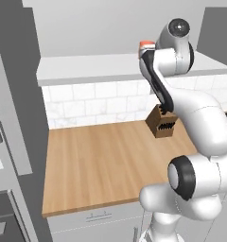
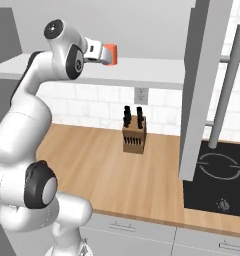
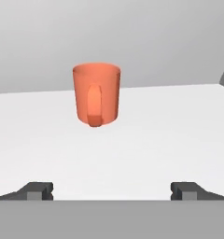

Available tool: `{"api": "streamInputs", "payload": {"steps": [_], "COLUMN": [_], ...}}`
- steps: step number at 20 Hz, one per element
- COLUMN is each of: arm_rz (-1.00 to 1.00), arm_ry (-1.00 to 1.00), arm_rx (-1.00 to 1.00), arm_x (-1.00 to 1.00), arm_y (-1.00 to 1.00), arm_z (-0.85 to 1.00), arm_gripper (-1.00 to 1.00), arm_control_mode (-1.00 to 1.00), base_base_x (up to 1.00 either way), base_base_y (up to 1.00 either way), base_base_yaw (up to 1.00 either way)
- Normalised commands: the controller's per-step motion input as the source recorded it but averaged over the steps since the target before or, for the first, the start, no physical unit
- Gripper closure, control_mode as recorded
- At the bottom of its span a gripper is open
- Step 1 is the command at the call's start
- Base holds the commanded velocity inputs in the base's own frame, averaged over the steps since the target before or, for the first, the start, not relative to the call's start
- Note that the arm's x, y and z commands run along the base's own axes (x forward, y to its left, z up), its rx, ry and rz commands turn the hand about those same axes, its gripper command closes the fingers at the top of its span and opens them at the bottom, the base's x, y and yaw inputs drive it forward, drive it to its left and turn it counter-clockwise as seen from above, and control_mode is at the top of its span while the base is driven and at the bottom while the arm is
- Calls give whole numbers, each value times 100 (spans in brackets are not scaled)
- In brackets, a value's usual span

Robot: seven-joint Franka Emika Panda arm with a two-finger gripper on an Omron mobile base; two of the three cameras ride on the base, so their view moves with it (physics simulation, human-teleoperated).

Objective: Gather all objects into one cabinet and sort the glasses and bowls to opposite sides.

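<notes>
On white shelf board (image 3: pixel 179 130): orange-red handled cup (image 3: pixel 96 94) at 12 o'clock of gripper (image 3: pixel 112 190), apart. Pincer spread wide, empty. Cup judged light, rigid, slick; grasp across body.

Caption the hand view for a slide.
Open gripper faces an upright orange-red cup on the white shelf board.

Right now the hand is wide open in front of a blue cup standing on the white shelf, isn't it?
Not quite: the cup is orange-red, not blue, as the hand view shows. The rest holds: the gripper is wide open in front of it, and the cup stands upright on the white shelf.
</notes>
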Motion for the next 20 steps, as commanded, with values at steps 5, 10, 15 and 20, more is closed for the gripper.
{"api": "streamInputs", "payload": {"steps": [5,10,15,20], "arm_rz": [0,0,0,0], "arm_ry": [0,0,0,0], "arm_rx": [0,0,0,0], "arm_x": [33,41,42,42], "arm_y": [0,0,0,0], "arm_z": [0,0,0,0], "arm_gripper": [-100,-100,-100,-100], "arm_control_mode": [-100,-100,-100,-100], "base_base_x": [0,0,0,0], "base_base_y": [0,0,0,0], "base_base_yaw": [0,0,0,0]}}
